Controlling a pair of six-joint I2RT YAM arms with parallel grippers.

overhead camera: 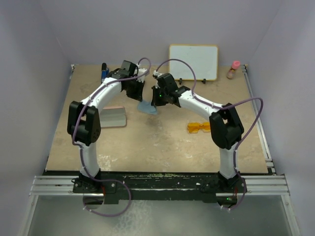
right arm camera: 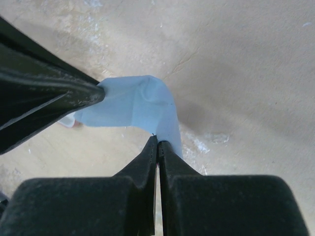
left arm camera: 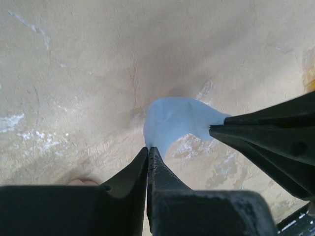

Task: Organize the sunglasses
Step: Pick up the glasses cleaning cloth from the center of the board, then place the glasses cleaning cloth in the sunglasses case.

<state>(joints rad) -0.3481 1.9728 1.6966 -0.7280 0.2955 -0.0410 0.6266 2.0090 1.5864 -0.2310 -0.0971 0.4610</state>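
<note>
The orange sunglasses (overhead camera: 198,128) lie on the table right of centre, beside the right arm; neither gripper touches them. Both grippers meet over a light blue cloth (overhead camera: 146,107) at the middle back. My left gripper (left arm camera: 148,147) is shut on one corner of the cloth (left arm camera: 170,123). My right gripper (right arm camera: 157,140) is shut on another corner of the cloth (right arm camera: 133,105). The cloth hangs bunched between the two grippers, lifted off the tabletop. In each wrist view the other gripper's dark fingers show at the cloth's far corner.
A pink glasses case (overhead camera: 114,116) lies at the left by the left arm. A white board (overhead camera: 193,62) leans on the back wall, a small pink-capped bottle (overhead camera: 234,70) at the back right, and a blue object (overhead camera: 104,71) at the back left.
</note>
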